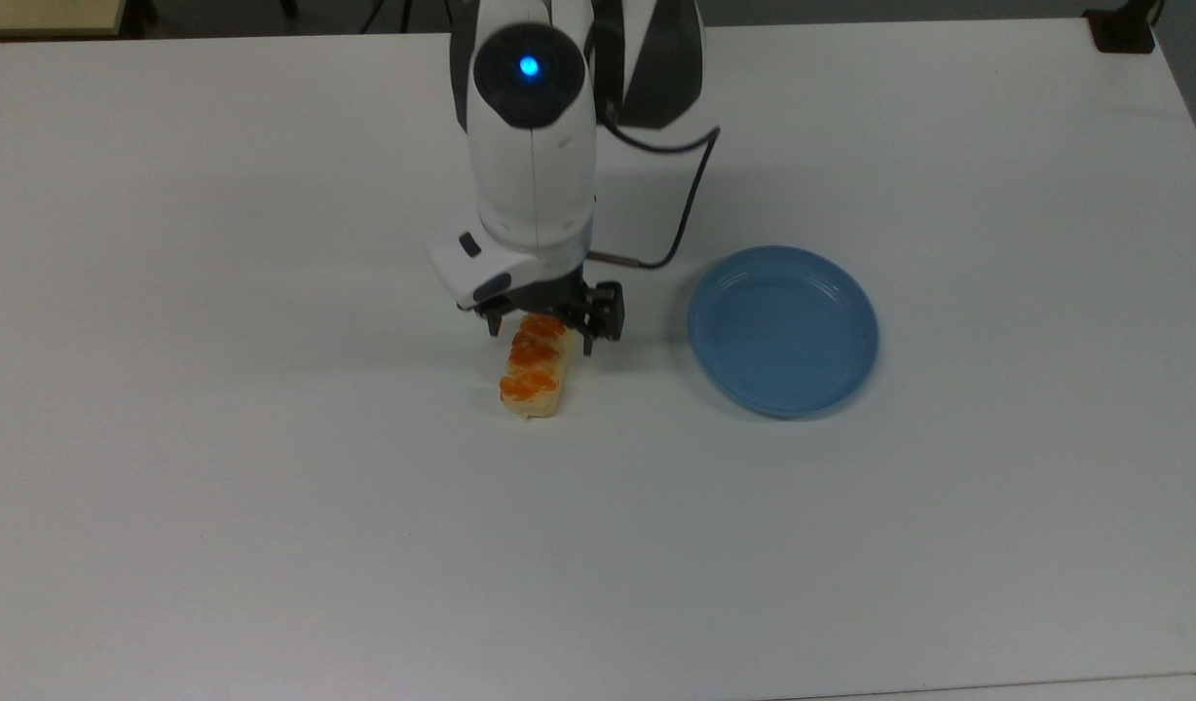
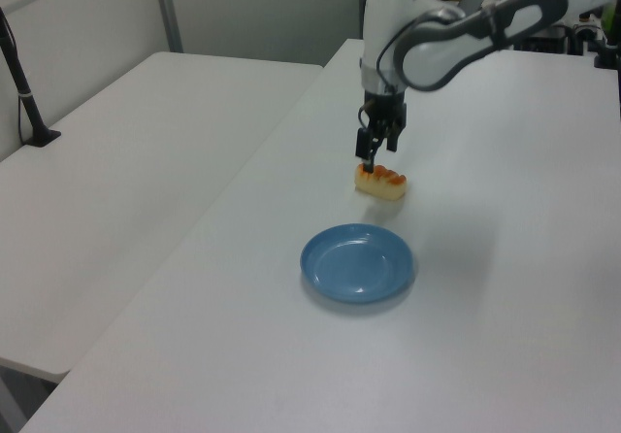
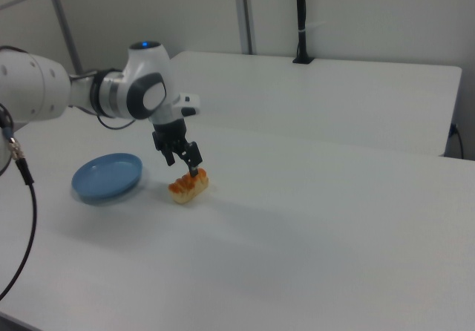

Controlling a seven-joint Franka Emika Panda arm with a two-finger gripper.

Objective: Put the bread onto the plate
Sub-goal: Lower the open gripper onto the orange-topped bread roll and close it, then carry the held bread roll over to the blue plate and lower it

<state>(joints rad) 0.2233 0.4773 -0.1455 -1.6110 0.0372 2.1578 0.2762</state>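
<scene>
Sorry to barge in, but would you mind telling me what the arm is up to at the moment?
The robot arm has its gripper open just above one end of the bread, one finger on each side of it, apparently lining up a grasp. The bread lies flat on the white table and is not yet held. The blue plate sits empty on the table, apart from the bread on the top view's right, so the transfer has not begun.
</scene>
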